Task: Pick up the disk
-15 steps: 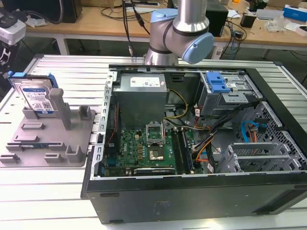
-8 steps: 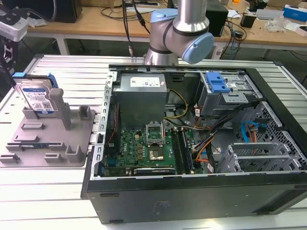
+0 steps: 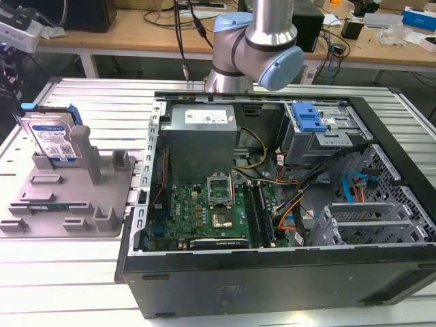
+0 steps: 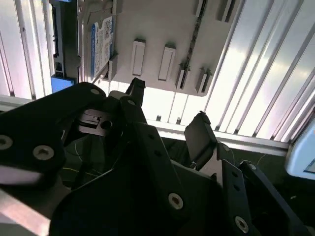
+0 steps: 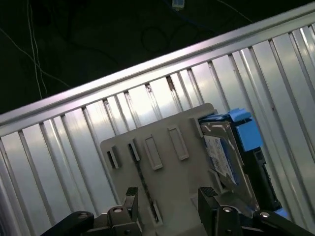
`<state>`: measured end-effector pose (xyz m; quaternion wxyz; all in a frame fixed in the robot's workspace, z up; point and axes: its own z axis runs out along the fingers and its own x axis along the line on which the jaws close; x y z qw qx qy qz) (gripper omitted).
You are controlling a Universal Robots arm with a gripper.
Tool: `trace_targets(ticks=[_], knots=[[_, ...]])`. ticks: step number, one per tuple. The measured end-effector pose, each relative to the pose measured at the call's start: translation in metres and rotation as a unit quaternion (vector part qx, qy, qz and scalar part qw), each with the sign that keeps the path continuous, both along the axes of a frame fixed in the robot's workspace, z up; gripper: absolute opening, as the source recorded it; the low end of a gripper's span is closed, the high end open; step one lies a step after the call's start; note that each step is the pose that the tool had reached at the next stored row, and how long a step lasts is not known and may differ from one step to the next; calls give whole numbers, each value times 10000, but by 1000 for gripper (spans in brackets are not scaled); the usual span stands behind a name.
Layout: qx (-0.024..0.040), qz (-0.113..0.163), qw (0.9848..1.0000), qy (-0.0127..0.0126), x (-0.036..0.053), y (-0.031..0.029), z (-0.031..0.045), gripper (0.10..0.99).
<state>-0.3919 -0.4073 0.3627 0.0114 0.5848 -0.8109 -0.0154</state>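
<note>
The disk [image 3: 54,139] is a silver hard drive with a white-and-blue label and blue side rails. It stands on edge in a slot of a grey holder [image 3: 68,197] at the exterior view's left. Both wrist views look down on the disk [image 4: 101,44] [image 5: 229,152] and the grey holder [image 4: 157,29] [image 5: 162,132] at a slant from close by. My gripper [image 4: 167,103] [image 5: 169,194] is open, with nothing between its black fingers [image 5: 131,194]. It hangs apart from the disk, touching nothing.
An open computer case [image 3: 381,272] lies on the slatted metal table [image 3: 68,272], to the exterior view's right of the holder. Inside are a grey power-supply box [image 3: 201,122], a motherboard [image 3: 204,211] and a drive cage with a blue latch [image 3: 310,119]. The arm [image 3: 255,41] rises behind the case.
</note>
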Motion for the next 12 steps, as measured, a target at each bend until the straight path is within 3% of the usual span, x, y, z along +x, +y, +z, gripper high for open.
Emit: trace_targets(ticks=[5,7,8,9,10,12], knots=[[0,541,9985,0,0,1,0,604],[0,850,9964,-1,0,1,-1,604],[-1,1035,9946,0,0,2,-2,604],[-1,1268,9919,0,0,5,-4,604],[-2,1360,9907,0,0,7,-3,604],[-2,1411,9900,1,0,7,-3,604]])
